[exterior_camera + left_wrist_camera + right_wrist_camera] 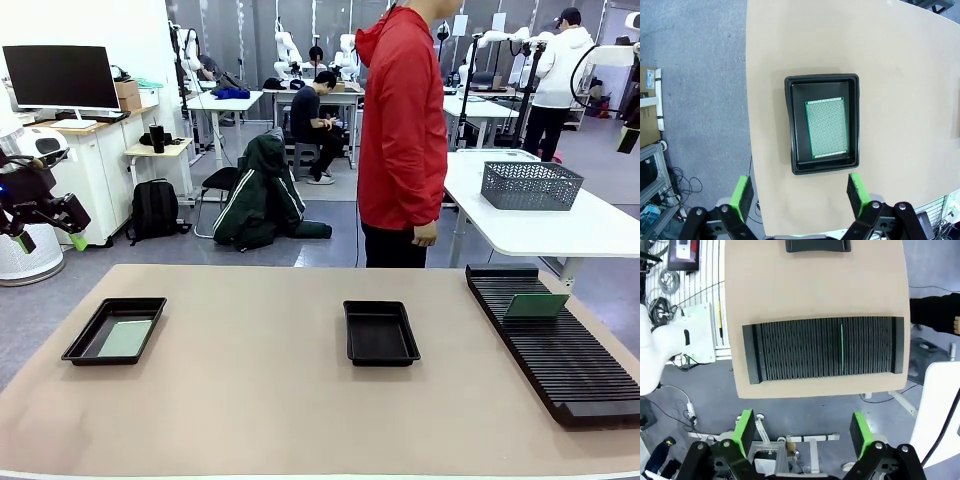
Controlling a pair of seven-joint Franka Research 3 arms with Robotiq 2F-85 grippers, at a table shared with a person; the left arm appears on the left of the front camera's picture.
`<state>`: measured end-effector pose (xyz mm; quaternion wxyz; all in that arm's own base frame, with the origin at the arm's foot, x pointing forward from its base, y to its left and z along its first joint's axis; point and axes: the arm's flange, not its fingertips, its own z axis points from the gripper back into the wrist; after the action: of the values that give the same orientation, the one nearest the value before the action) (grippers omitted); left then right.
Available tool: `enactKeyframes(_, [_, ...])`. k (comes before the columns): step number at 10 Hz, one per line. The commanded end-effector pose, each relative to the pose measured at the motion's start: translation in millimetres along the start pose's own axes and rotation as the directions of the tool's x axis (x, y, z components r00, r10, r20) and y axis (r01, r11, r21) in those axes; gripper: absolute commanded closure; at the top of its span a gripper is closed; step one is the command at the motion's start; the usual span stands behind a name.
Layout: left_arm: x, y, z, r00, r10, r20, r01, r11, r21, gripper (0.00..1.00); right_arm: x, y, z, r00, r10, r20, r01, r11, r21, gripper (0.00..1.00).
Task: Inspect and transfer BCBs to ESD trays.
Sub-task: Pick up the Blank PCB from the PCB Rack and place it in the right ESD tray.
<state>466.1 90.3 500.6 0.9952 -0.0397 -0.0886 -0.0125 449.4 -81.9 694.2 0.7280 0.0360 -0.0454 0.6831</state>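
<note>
Front cam looks across table (250,400) at person (403,130). L wrist cam high over tray (788,125), R over rack (790,347); front shares both.

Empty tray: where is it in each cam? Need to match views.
Front: empty tray at table centre, left of the rack.
Right wrist: empty tray at the top edge, cut off, beyond the rack.
Left wrist: looks down at the other tray, which holds a BCB.
Shared landmark: the tan table, in all three.
</note>
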Motion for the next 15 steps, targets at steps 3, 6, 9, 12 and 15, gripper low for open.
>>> enactKeyframes(3, [0,0,-1,1.0,0.001,0.002,-0.001,1.0,0.001,0.0,0,0,0,1.0,0.0,0.0,0.0,1.0,0.0,0.0])
enactKeyframes(6, [0,0,-1,1.0,0.001,0.002,-0.001,1.0,0.001,0.0,0,0,0,1.0,0.0,0.0,0.0,1.0,0.0,0.0])
enactKeyframes(9, [0,0,-1,1.0,0.001,0.002,-0.001,1.0,0.001,0.0,0,0,0,1.0,0.011,0.0,-0.011,1.0,-0.004,0.0])
enactKeyframes(12, [0,0,-1,1.0,0.001,0.002,-0.001,1.0,0.001,0.0,-6,-16,-33,0.998,0.067,0.014,-0.067,0.998,-0.016,0.0])
enactKeyframes(15, [0,0,-1,1.0,0.001,0.002,-0.001,1.0,0.001,0.0,-19,-20,-73,0.994,0.101,0.035,-0.099,0.993,-0.06,0.0])
